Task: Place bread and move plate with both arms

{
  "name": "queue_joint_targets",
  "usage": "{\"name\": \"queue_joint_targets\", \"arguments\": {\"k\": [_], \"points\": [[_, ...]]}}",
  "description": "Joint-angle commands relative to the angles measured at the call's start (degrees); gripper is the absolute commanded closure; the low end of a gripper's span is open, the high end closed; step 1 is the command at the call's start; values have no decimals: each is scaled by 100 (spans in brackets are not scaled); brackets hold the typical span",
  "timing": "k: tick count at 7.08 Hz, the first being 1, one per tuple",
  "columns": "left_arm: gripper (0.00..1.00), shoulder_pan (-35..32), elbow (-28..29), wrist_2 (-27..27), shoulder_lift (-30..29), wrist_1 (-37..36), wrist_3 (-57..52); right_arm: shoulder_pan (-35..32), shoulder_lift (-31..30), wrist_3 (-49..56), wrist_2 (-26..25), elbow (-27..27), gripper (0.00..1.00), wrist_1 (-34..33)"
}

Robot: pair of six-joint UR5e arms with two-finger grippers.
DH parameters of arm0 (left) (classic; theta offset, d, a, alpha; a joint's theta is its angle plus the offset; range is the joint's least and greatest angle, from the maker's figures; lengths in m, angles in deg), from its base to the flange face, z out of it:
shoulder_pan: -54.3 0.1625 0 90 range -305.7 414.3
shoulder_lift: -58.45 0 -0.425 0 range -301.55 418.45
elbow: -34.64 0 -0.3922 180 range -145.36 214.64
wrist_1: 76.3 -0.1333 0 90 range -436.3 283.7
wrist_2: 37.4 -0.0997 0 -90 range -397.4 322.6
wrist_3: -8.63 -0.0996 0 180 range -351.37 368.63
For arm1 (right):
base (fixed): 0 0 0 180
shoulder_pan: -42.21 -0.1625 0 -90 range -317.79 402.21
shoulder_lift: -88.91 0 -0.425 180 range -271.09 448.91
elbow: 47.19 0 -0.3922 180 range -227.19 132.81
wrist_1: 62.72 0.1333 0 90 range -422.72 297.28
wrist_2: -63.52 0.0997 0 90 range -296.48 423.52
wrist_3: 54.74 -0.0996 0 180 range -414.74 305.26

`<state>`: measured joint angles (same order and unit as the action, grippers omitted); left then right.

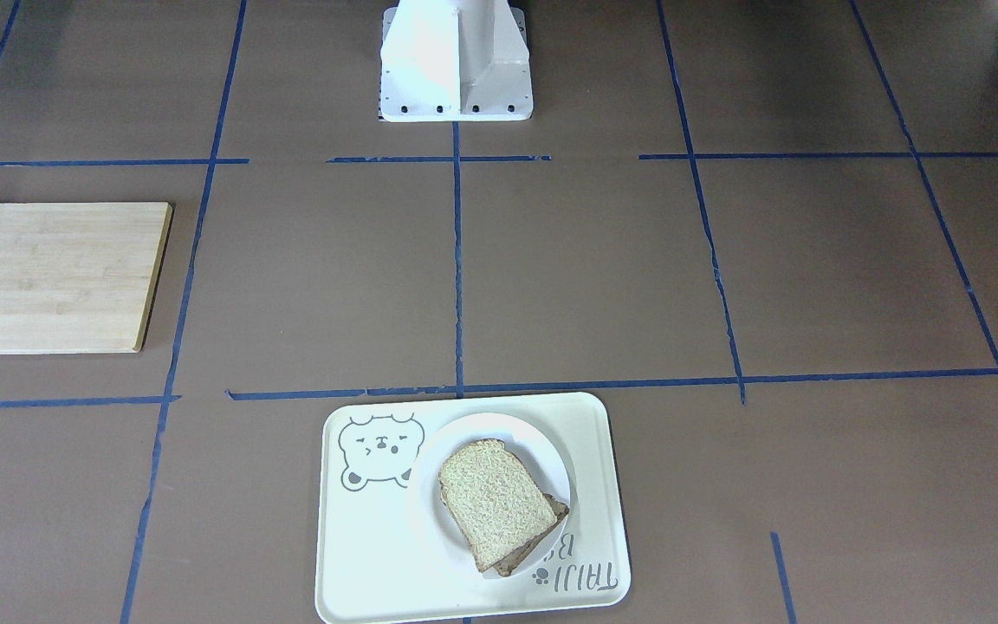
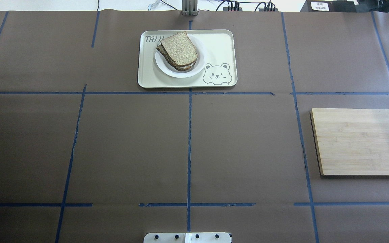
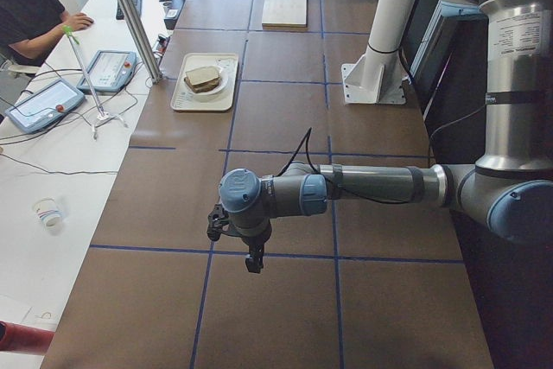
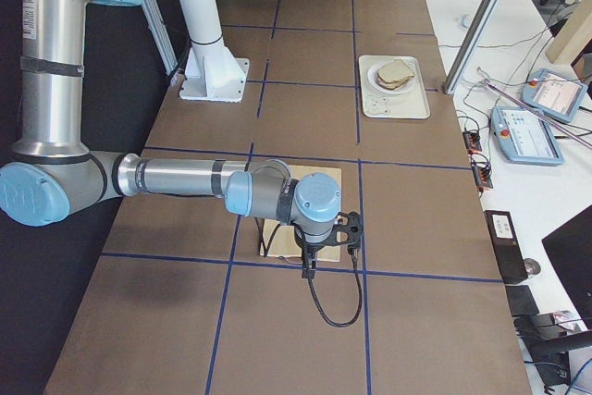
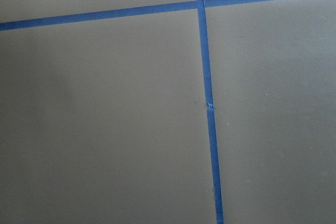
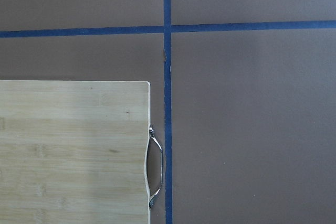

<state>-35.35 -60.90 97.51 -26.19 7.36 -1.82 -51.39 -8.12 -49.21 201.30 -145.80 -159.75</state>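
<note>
The plain pale-brown bread slice (image 1: 495,503) lies on top of a darker slice on the small white plate (image 1: 508,429). The plate stands on the cream bear-print tray (image 1: 360,555) at the table's far middle; bread (image 2: 179,49), plate (image 2: 167,69) and tray (image 2: 218,44) also show in the overhead view. My left gripper (image 3: 253,262) shows only in the exterior left view, above bare table far from the tray. My right gripper (image 4: 309,270) shows only in the exterior right view, above the wooden board's edge. I cannot tell whether either is open or shut.
A bamboo cutting board (image 2: 360,141) with a metal handle (image 6: 155,166) lies on my right side. The white pedestal base (image 1: 456,61) stands at the near middle edge. Blue tape lines cross the brown table. An operator (image 3: 34,6) sits beyond the far edge.
</note>
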Motion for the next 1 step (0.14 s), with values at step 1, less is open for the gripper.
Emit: {"name": "queue_joint_targets", "arguments": {"k": [1], "points": [[0,0,0,1,0,1,0,0,0,-17,3,-18,0,0]]}}
